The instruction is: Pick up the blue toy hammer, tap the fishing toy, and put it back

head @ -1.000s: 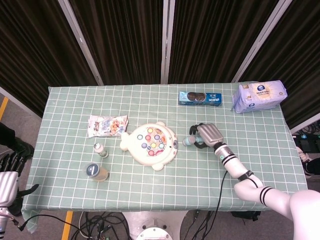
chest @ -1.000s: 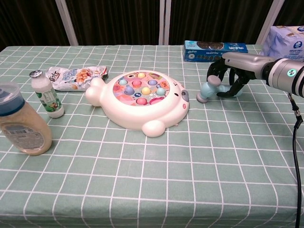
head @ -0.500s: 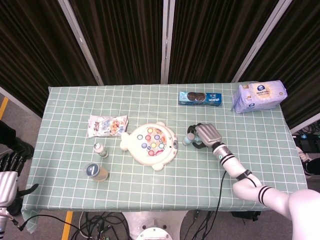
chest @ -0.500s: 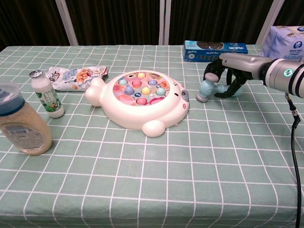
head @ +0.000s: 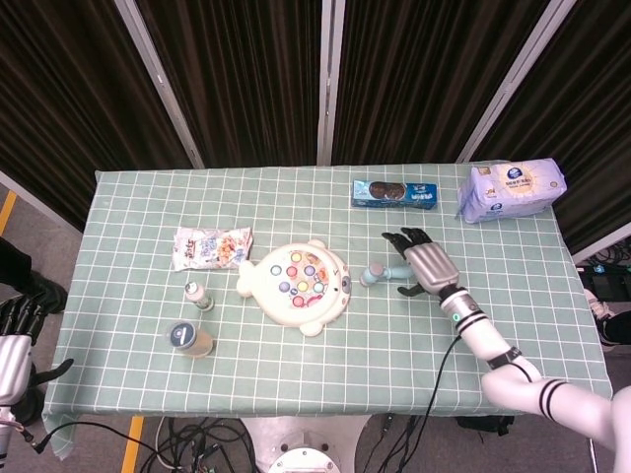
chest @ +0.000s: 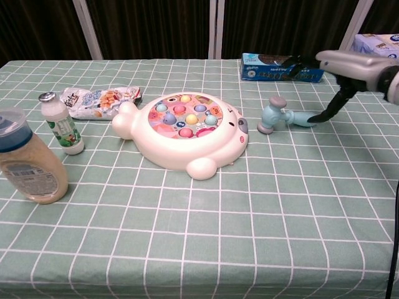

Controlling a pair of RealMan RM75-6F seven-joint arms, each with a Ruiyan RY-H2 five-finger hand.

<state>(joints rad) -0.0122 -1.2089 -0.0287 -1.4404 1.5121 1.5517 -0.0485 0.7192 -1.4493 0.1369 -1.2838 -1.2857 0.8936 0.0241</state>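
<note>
The blue toy hammer (head: 380,271) (chest: 277,116) lies flat on the green checked cloth, its head toward the fishing toy. The fishing toy (head: 296,286) (chest: 186,128) is a cream fish-shaped board with coloured pegs, just left of the hammer. My right hand (head: 424,264) (chest: 336,65) hovers over the hammer's handle end with its fingers spread, holding nothing. Only one fingertip still reaches down beside the handle tip. My left hand (head: 18,340) hangs off the table's left front corner, away from everything.
A blue biscuit box (head: 395,193) (chest: 280,66) and a purple tissue pack (head: 511,190) lie at the back right. A snack bag (head: 211,247), a small bottle (chest: 60,123) and a blue-lidded jar (chest: 28,163) stand to the left of the toy.
My right hand has let go of the hammer, spread its fingers and drawn back to the right and upward. The hammer now rests on the cloth.
</note>
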